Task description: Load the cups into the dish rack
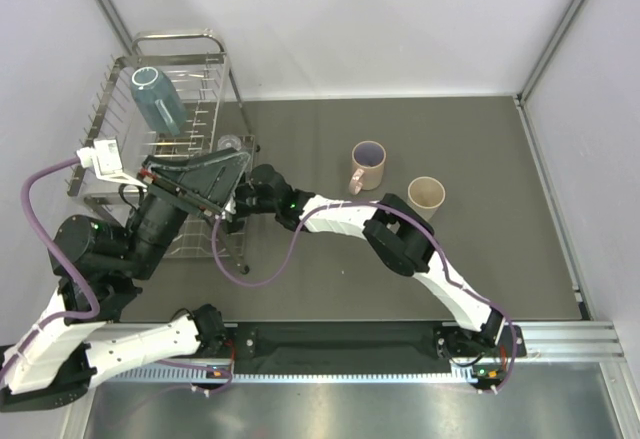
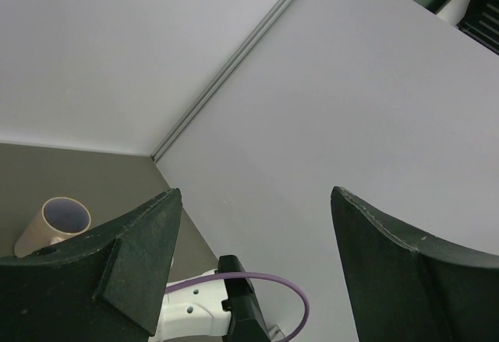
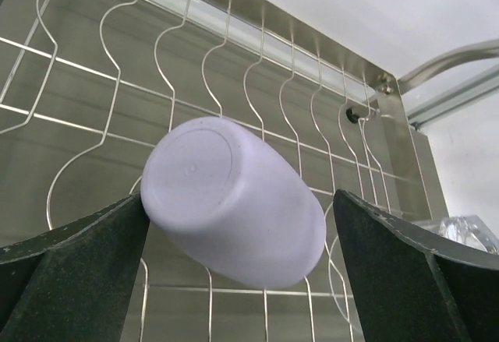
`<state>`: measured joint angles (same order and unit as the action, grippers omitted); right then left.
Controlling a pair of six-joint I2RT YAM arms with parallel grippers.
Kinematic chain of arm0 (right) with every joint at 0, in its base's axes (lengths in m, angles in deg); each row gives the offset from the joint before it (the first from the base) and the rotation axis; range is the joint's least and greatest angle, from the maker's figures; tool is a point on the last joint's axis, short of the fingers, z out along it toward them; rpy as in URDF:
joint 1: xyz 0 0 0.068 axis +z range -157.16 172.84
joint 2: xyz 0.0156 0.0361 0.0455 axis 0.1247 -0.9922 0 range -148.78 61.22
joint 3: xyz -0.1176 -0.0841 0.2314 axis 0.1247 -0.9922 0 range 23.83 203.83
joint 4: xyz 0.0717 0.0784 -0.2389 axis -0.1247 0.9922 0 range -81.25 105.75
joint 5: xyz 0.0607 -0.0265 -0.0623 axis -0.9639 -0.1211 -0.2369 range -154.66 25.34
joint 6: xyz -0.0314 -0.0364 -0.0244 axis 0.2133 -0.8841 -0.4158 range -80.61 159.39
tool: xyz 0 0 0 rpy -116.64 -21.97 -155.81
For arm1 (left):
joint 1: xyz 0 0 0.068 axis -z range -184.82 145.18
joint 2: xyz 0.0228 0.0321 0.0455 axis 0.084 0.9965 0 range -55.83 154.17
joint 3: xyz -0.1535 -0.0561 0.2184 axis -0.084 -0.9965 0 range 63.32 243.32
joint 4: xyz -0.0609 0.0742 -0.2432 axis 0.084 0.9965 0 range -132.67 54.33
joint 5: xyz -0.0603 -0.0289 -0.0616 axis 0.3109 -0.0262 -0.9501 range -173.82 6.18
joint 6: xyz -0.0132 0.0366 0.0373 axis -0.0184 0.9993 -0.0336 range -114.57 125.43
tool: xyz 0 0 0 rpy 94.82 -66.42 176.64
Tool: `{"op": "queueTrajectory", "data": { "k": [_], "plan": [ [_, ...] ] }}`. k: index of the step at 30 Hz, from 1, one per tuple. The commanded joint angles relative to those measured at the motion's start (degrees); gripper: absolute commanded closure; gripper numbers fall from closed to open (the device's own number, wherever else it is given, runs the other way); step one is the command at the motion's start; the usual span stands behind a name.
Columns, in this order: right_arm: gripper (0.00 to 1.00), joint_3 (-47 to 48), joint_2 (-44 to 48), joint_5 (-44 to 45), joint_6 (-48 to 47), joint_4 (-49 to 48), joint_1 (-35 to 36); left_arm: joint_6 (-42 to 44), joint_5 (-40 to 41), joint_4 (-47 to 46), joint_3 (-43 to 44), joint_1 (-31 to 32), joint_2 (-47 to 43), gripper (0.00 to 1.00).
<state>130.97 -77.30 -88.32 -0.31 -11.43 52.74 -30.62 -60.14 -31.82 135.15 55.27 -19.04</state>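
While lying sideways on dish rack (image 1: pixel 112 84) wires: lavender tumbler (image 3: pixel 234 209), between wide-spread fingers of right gripper (image 3: pixel 240 202), perhaps touching one. Above rack: left gripper (image 2: pixel 256 194), spread wide, empty. Right of rack: pink handled mug (image 1: pixel 367 164), beige tumbler (image 1: pixel 426 195).

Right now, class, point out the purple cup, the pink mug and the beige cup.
purple cup (image 3: pixel 242 209), right wrist view, on its side wall.
pink mug (image 1: pixel 368 159), top view, inside its open mouth.
beige cup (image 1: pixel 426 195), top view, inside its open mouth.

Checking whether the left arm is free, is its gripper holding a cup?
No, the left gripper is open, with only bare wall between its fingers.
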Motion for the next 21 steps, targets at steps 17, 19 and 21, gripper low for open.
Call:
{"op": "queueTrajectory", "data": {
  "k": [17,19,21],
  "plan": [
    [0.45,6.69,-3.69,0.28,0.5,-0.73,1.36,0.11,0.93,0.31,-0.29,0.11,-1.38,0.18],
    [0.53,7.04,-3.6,0.11,0.59,-0.47,1.27,0.02,0.75,0.22,-0.29,0.02,-1.38,0.18],
    [0.62,7.3,-3.43,0.19,1.47,-0.56,1.27,-0.16,0.84,0.22,-0.29,0.11,-1.2,0.18]
  ]
}}
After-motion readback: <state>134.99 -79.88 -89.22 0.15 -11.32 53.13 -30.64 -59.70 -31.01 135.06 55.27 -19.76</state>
